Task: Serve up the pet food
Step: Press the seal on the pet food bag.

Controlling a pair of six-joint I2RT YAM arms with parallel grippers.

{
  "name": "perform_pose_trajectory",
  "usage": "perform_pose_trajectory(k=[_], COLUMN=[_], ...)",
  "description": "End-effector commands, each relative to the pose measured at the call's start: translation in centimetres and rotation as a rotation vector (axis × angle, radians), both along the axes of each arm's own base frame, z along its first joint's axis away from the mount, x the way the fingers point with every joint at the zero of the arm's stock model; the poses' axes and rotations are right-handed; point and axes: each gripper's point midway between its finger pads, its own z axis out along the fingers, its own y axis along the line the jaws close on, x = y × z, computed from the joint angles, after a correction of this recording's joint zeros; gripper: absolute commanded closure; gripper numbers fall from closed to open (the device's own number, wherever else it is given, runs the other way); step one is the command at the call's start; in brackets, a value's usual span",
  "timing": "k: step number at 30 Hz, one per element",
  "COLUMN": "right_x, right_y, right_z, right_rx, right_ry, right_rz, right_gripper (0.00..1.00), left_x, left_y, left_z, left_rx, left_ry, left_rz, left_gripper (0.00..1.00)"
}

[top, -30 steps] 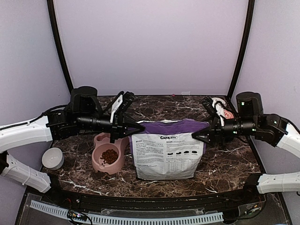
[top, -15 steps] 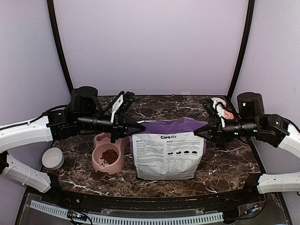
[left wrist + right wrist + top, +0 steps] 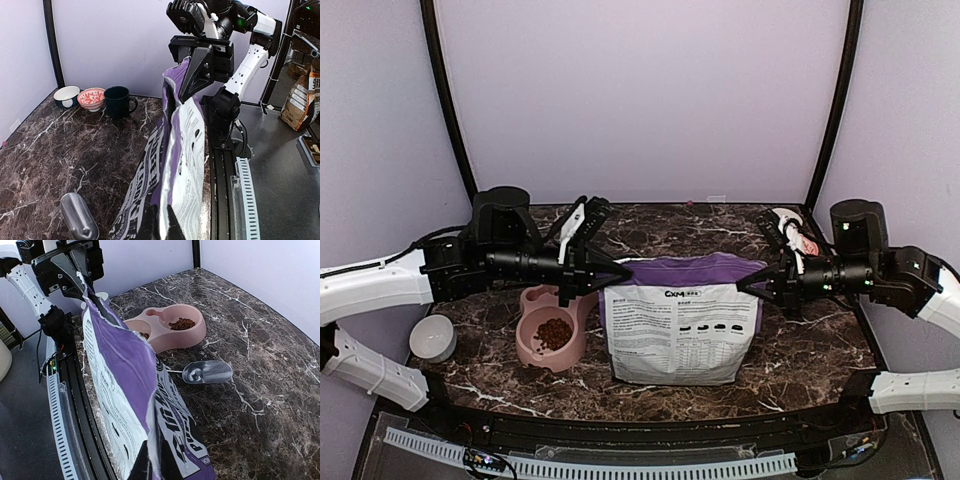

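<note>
purple-and-white bag [image 3: 675, 335] upright, left gripper [image 3: 623, 268] pinching its top-left corner, right gripper [image 3: 744, 286] clamped on the top-right; pet food [image 3: 554, 332] sits in the pink bowl [image 3: 530, 352].

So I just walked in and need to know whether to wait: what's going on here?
Both arms hold the purple-and-white bag upright: the left gripper is shut on one top corner, the right gripper on the other. Some kibble already lies in the pink double bowl beside it. A metal scoop lies untouched behind the bag.
</note>
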Motion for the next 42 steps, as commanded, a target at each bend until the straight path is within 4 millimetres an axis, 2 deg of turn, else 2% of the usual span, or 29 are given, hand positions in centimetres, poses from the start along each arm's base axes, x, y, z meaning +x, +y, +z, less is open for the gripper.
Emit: perform_pose_trajectory(k=[1, 6, 13, 15, 18, 20, 31, 42], right_x=[2.4, 2.3, 2.4, 2.4, 2.0, 2.0, 2.2, 1.5], right_y=[-2.8, -2.0, -2.0, -1.9, -1.3, -1.0, 1.9, 6.3], right_z=[2.3, 2.1, 2.3, 2.4, 2.4, 2.7, 5.8, 7.6], right_rx=[0.011, 0.019, 0.012, 0.008, -0.004, -0.017, -0.037, -0.051], right_ry=[-0.104, -0.102, -0.121, -0.119, -0.098, -0.089, -0.064, -0.105], right_rz=[-0.18, -0.141, -0.137, -0.131, -0.09, -0.072, 0.049, 0.166], right_gripper=[1.0, 1.0, 0.99, 0.8, 0.42, 0.33, 0.09, 0.06], left_x=[0.7, 0.5, 0.6, 0.6, 0.5, 0.5, 0.5, 0.5], left_y=[1.5, 0.9, 0.4, 0.4, 0.3, 0.3, 0.1, 0.0], left_z=[2.2, 2.2, 1.9, 1.7, 1.7, 1.7, 1.9, 2.0], left_rx=[-0.033, -0.017, 0.001, 0.003, -0.001, -0.004, -0.02, -0.026], left_ry=[-0.016, 0.006, 0.014, 0.018, 0.023, 0.023, 0.034, 0.047], left_rz=[0.046, 0.015, -0.003, -0.007, -0.012, -0.013, -0.013, -0.014], left_gripper=[1.0, 1.0, 1.0, 1.0, 1.0, 1.0, 1.0, 1.0])
